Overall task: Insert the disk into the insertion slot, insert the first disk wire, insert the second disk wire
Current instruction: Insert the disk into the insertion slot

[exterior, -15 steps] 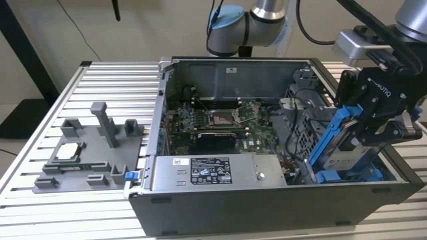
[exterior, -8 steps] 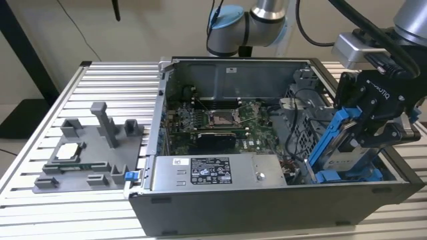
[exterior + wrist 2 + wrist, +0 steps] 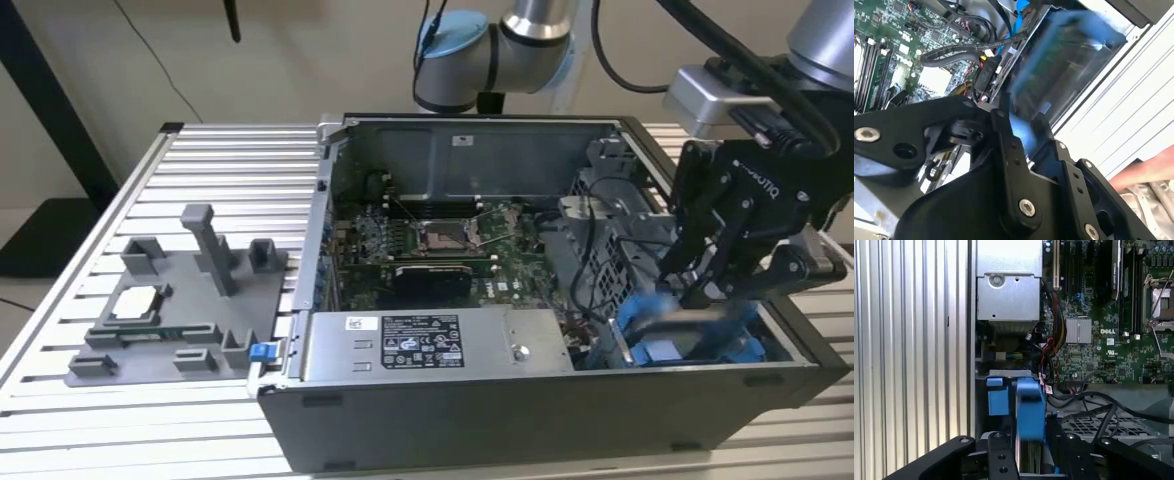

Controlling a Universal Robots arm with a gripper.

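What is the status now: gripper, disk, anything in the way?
Gripper shut on disk. Disk at slot, not fully in. Black cables close beside it.

Even, diffuse light in all 3 views. We note motion blur smearing the disk (image 3: 1064, 60) in the second wrist view. In the first wrist view, the table (image 3: 904, 340) glares pale, perhaps overexposed.

power-supply box (image 3: 534, 340): white label (image 3: 419, 343), print too small to read | motherboard (image 3: 1094, 355): white logo lettering
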